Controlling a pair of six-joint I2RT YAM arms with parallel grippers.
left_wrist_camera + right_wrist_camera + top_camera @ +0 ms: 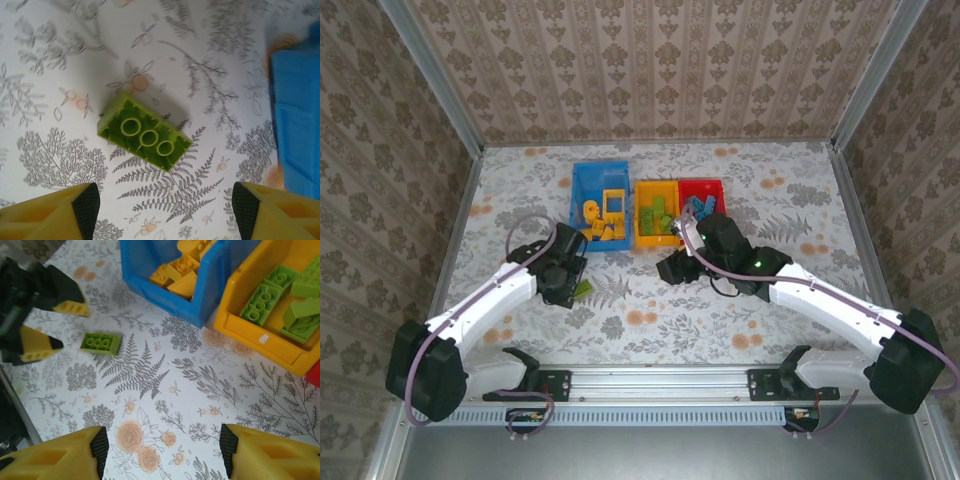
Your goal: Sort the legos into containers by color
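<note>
One lime green brick [144, 137] lies alone on the flowered table [60, 60] with its hollow underside up, near the blue bin [207, 290]. The left gripper [165, 207] hovers over it, fingers wide apart and not touching it. Yellow bricks [175, 277] lie in the blue bin and green bricks [260, 302] in the orange-yellow bin [240, 327]. The right gripper [163, 452] is also spread and holds nothing, in front of these bins.

Beige damask wallpaper [660, 60] on three walls, boxing the scene in, with slanted aluminium posts [432, 80] at the corners. The tabletop [650, 330] wears a white cloth printed with grey ferns and orange blossoms. A metal rail [660, 378] runs along the near edge, and the light is soft and even
</note>
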